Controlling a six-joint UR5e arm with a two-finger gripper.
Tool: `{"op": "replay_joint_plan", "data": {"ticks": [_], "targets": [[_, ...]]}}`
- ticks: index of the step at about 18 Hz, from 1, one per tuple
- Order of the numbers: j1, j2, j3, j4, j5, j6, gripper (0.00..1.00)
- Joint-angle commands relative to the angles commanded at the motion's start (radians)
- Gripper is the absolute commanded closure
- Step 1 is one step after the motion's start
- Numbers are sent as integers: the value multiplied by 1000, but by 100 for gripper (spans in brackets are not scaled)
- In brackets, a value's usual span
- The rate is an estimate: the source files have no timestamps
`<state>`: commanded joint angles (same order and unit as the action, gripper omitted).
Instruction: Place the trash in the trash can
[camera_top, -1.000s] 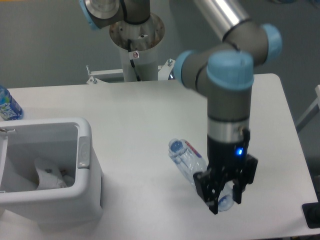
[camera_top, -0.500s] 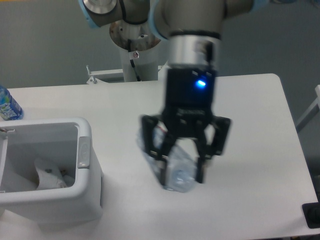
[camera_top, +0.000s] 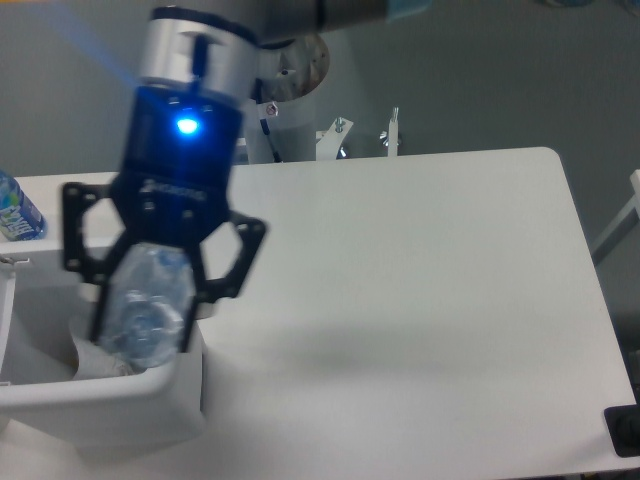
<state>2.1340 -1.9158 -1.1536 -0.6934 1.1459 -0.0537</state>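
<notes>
My gripper is shut on the clear plastic bottle and holds it in the air above the right side of the white trash can. The bottle points toward the camera, so its label is hidden. A crumpled white napkin lies inside the can, partly hidden behind the bottle and the fingers.
A blue-labelled bottle stands at the far left edge of the table. The white table stretches to the right of the can. The arm's base column stands behind the table. A dark object sits at the bottom right corner.
The gripper has lifted the bottle off the table and carried it left, from the table's right part to above the trash can.
</notes>
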Motion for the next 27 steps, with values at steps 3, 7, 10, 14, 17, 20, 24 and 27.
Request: {"op": "replay_joint_plan", "data": {"ticks": [3, 7, 10, 14, 17, 20, 24, 27], "targets": [[-35, -29, 0, -2, 0, 2, 47], [-39, -46, -2, -2, 2, 35, 0], [-39, -42, -12, -2, 2, 49, 0], [-19, -38, -37, -3, 11, 52, 0], [61, -26, -43, -3, 58, 70, 0], [142, -17, -51, -6, 159, 127, 0], [242, -6, -107, -14, 267, 250, 0], [280, 20, -187, -31, 458, 316, 0]]}}
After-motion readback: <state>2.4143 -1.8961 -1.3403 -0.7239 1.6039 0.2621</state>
